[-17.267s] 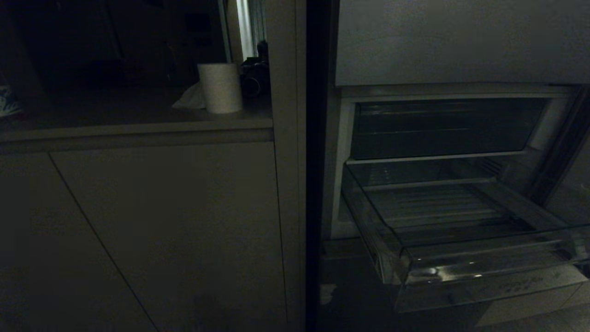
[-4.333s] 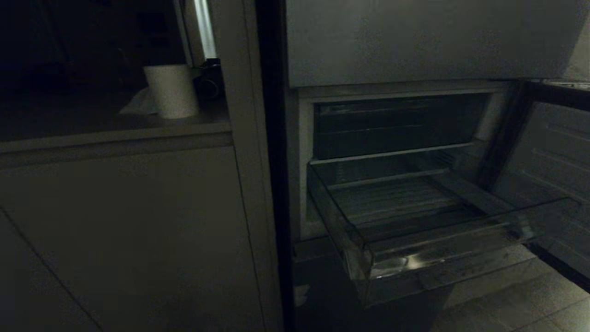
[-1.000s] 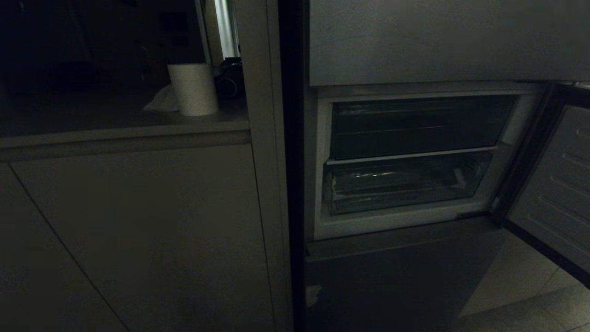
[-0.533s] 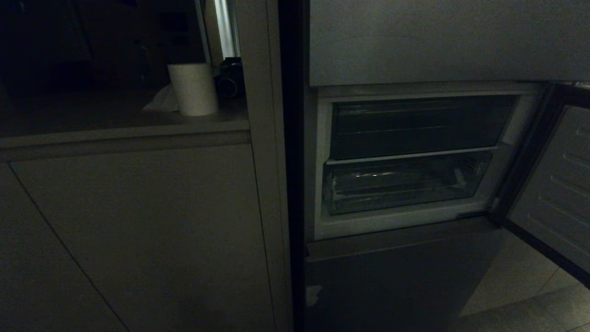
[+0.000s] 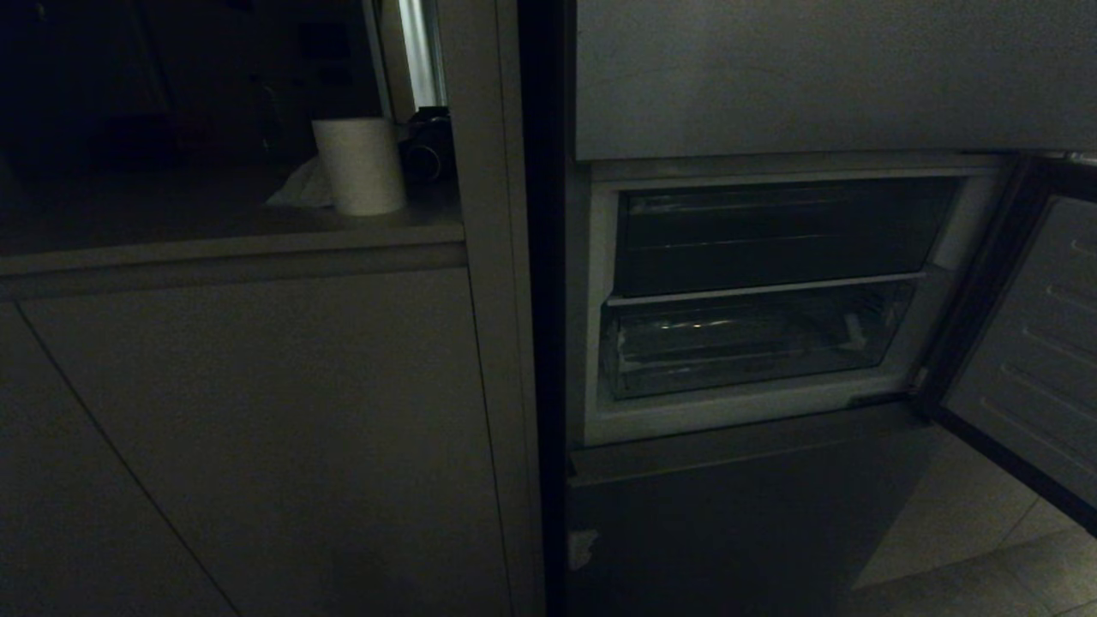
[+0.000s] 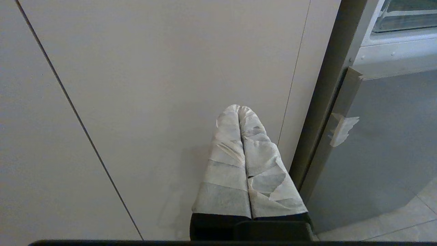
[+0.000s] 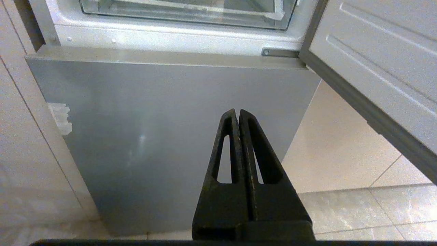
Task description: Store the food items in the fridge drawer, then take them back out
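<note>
Clear plastic fridge drawer (image 5: 754, 343) pushed in, middle door (image 5: 1028, 360) ajar. Tape-wrapped left claw (image 6: 239, 108) pinched together, empty, facing pale cabinet (image 6: 153, 85). Black right claw (image 7: 236, 112) likewise, facing dark grey fridge (image 7: 170, 130).

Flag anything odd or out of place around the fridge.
Middle fridge door hangs open with the fridge drawer pushed in. A torn whitish tape scrap clings to the lower door panel's edge. No food items visible. Nothing spilled.

Your right hand (image 7: 238, 114) pressed closed, empty, before fridge (image 7: 170, 136) lower panel; fridge drawer (image 7: 184, 12) above, pushed in.
</note>
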`<state>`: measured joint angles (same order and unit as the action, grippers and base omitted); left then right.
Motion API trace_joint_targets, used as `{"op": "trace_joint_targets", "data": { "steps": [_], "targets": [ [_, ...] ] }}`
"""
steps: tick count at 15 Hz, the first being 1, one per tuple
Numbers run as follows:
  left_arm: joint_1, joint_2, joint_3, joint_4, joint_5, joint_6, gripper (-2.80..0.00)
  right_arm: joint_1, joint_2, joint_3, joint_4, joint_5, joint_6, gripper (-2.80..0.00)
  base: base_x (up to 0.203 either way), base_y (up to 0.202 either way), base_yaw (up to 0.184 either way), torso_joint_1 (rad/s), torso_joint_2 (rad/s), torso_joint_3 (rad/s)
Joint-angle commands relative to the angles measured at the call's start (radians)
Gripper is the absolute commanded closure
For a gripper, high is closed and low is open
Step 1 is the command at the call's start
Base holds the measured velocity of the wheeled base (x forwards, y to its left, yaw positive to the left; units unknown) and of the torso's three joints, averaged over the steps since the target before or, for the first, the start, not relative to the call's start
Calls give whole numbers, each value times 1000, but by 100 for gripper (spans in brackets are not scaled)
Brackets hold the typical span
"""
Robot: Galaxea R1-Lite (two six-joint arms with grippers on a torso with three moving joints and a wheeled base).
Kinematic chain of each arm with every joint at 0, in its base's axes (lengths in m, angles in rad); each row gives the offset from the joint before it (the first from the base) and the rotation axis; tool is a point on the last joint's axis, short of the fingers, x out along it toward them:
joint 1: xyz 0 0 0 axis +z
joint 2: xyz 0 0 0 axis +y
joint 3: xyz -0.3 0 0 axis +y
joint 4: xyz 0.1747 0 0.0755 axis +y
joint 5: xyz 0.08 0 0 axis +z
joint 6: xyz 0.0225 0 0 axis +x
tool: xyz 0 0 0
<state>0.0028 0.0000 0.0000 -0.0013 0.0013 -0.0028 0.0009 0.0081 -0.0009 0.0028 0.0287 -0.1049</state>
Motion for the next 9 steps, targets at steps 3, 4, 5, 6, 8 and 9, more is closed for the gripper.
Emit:
{"op": "trace_joint_targets", "data": {
  "steps": [3,4,5,6,8,9],
  "targets": [
    [0,0,0,-2,0,0,0,1,-10,1,3,-1,4,0,0,0,0,0,0,0],
    [0,0,0,0,0,-2,0,0,-10,0,2,-2,10,0,0,0,0,0,0,0],
    [0,0,0,0,0,-3,0,1,-10,1,2,-4,11,0,0,0,0,0,0,0],
    [0,0,0,0,0,-3,0,1,-10,1,2,-7,13,0,0,0,0,0,0,0],
    [0,0,0,0,0,-4,0,1,-10,-1,0,-9,24,0,-122,0,0,15,2,3],
    [0,0,0,0,0,-5,0,1,-10,-1,-1,-10,28,0,-191,0,1,1,6,3]
  ]
}}
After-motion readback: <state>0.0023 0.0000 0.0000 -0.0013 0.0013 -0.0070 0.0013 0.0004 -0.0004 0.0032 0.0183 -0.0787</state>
